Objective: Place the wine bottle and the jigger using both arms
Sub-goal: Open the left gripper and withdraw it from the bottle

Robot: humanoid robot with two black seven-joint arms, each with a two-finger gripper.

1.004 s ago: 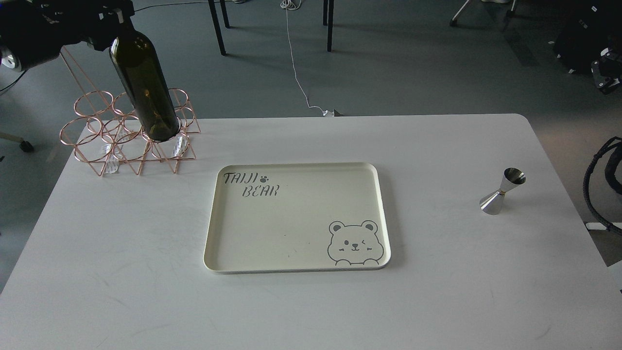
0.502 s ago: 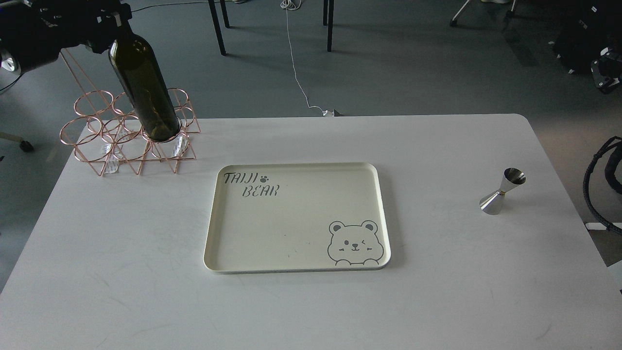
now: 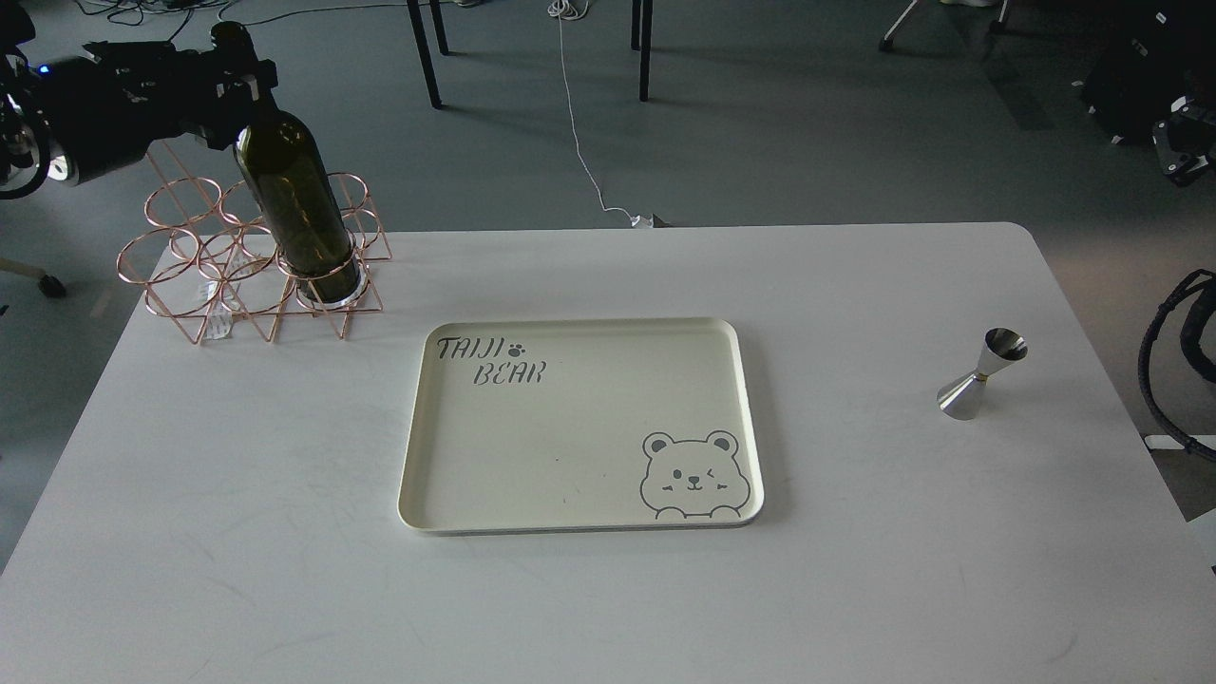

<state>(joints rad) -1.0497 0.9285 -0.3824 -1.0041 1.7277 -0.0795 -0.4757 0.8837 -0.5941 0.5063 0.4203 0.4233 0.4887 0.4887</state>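
Observation:
The dark olive-green wine bottle stands in the front right ring of a copper wire rack at the table's back left, leaning slightly left. My left gripper is closed around the bottle's neck, which it partly hides. The steel jigger stands upright on the table at the right, with nothing touching it. Of my right arm only a black part and a black cable loop show at the right edge; its gripper is out of view.
A cream tray printed with "TAIJI BEAR" and a bear face lies in the middle of the white table. The rack's other rings hold no bottles. Chair legs and a white cable are on the floor behind the table.
My left gripper has moved down and slightly right with the bottle. The bottle's base now sits deeper in the rack ring. The jigger and tray have not moved.

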